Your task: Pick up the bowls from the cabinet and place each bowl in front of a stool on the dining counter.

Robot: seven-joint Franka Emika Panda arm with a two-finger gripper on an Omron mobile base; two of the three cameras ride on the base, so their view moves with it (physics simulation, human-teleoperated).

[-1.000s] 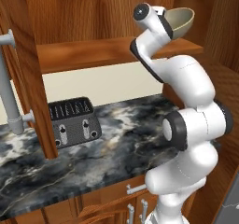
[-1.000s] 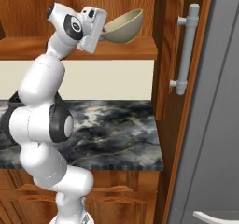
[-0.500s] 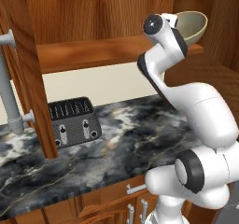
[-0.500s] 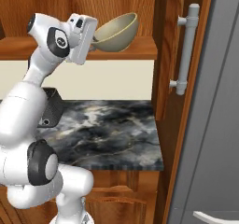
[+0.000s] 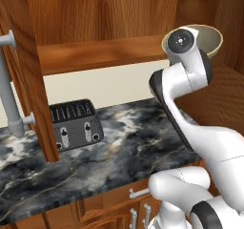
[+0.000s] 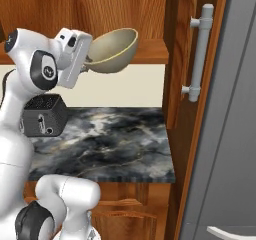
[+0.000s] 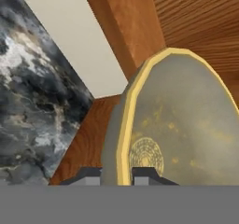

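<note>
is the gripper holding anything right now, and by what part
Yes: the gripper is shut on a bowl, pinching its rim, one finger inside and one outside.

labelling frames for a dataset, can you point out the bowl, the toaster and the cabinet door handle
bowl [image 6: 114, 49], right base view, on its olive outer wall
toaster [image 5: 75, 123], left base view, on its dark front face
handle [image 6: 201, 51], right base view, midway along the grey bar
</note>
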